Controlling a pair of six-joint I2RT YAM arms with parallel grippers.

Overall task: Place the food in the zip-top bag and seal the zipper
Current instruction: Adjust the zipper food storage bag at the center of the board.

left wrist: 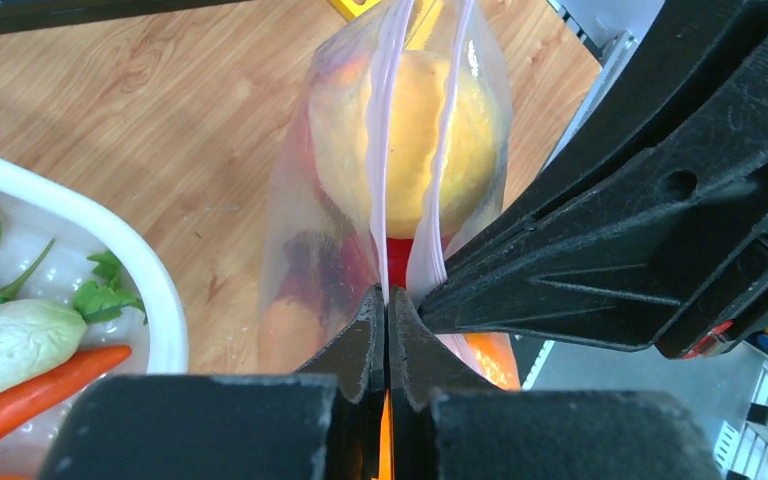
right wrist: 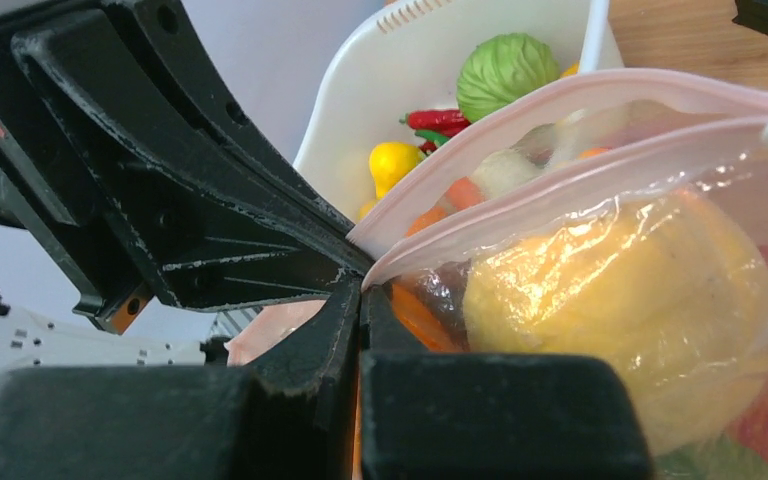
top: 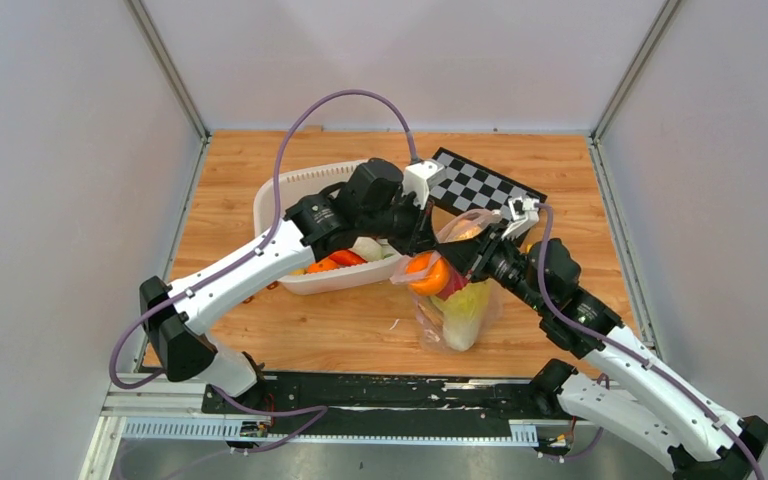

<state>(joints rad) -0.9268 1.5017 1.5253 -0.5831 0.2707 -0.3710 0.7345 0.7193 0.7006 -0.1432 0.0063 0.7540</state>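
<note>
The clear zip-top bag (top: 457, 300) hangs between both grippers above the wooden table, holding orange, red and yellow-green food (top: 430, 273). My left gripper (top: 428, 240) is shut on the bag's pink zipper (left wrist: 378, 150) near the middle of the mouth (left wrist: 387, 297). My right gripper (top: 477, 256) is shut on the same part of the bag's edge (right wrist: 361, 290), right against the left fingers (right wrist: 190, 200). Beyond the jaws the two zipper strips (right wrist: 560, 100) stand apart. A yellow fruit (right wrist: 610, 300) fills the bag below them, also in the left wrist view (left wrist: 410, 130).
The white basket (top: 278, 195) stands left of the bag with a carrot (left wrist: 30, 400), a white radish (left wrist: 10, 340), a green cabbage (right wrist: 505, 70), red chillies (right wrist: 440, 120) and a yellow fruit (right wrist: 395, 160). A checkerboard (top: 485, 185) lies behind the grippers.
</note>
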